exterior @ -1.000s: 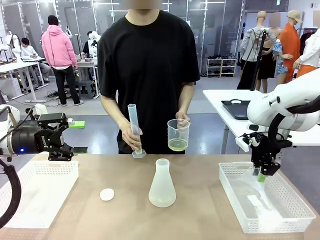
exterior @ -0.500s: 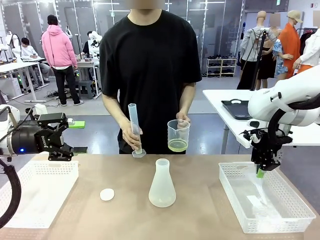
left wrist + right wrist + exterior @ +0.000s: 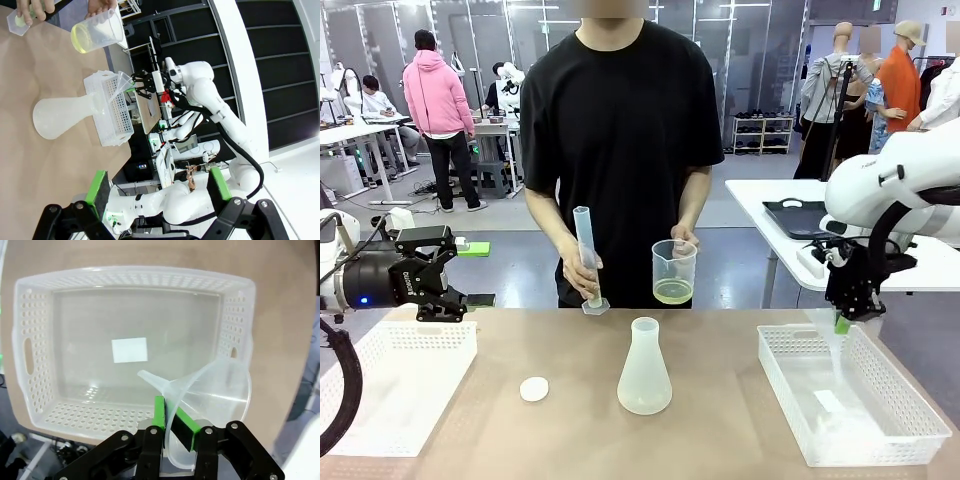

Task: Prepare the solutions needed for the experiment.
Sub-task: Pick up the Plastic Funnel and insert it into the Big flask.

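While the right tool (image 3: pixel 172 424) grips a clear funnel (image 3: pixel 215 385) right of the conical flask (image 3: pixel 644 370), left tool (image 3: pixel 478 272) gaping, the solution (image 3: pixel 672 291) sits unpoured.

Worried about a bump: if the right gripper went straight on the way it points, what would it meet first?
Probably the basket: the right gripper, shut on the funnel, points down at its perforated wall, or the floor beside it; depth is unclear.

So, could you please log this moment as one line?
right gripper: shut on funnel over basket; left gripper: open; person: holds solution beaker, cylinder
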Controlling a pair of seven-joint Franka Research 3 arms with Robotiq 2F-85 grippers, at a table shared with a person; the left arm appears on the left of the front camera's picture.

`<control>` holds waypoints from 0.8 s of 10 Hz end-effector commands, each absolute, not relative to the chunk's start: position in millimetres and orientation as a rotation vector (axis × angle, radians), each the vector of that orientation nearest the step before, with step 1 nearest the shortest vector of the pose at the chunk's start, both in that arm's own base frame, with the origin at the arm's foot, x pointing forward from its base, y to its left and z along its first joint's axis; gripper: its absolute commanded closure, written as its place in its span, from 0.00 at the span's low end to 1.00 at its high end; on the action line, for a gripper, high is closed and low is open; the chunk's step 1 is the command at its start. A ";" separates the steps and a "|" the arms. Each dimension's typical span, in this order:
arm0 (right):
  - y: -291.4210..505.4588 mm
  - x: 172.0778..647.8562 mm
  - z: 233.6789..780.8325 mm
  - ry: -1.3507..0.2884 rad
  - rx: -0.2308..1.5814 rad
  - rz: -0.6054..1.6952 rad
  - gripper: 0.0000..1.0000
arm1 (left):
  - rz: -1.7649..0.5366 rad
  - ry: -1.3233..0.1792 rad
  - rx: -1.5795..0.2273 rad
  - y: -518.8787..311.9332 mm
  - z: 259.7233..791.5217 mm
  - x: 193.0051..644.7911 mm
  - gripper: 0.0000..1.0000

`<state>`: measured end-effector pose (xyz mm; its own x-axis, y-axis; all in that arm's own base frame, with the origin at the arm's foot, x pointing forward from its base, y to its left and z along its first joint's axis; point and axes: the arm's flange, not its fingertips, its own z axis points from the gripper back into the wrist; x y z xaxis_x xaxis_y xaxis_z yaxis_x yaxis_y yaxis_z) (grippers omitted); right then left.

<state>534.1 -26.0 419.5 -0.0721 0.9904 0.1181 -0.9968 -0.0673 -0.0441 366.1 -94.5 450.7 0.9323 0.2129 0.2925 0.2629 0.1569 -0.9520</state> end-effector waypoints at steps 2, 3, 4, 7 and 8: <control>-6.7 481.7 457.1 -0.342 -0.134 1.623 1.00 | -0.026 -0.399 -1.446 -97.1 453.3 365.8 0.00; -2.5 469.2 476.3 -0.406 -0.217 1.611 1.00 | -0.026 -0.399 -1.446 -97.1 453.3 365.8 0.00; 0.2 459.6 496.6 -0.459 -0.280 1.608 1.00 | -0.026 -0.399 -1.446 -97.1 453.3 365.8 0.00; 5.8 439.9 539.4 -0.603 -0.400 1.598 1.00 | -0.026 -0.399 -1.446 -97.1 453.3 365.8 0.00; 7.1 439.1 540.4 -0.615 -0.396 1.598 1.00 | -0.026 -0.399 -1.446 -97.1 453.3 365.8 0.00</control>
<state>439.6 5.4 555.9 -0.1400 0.9862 0.0880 -0.8056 -0.0617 -0.5892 366.0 -94.4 450.6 0.9322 0.2131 0.2925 0.2628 0.1573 -0.9520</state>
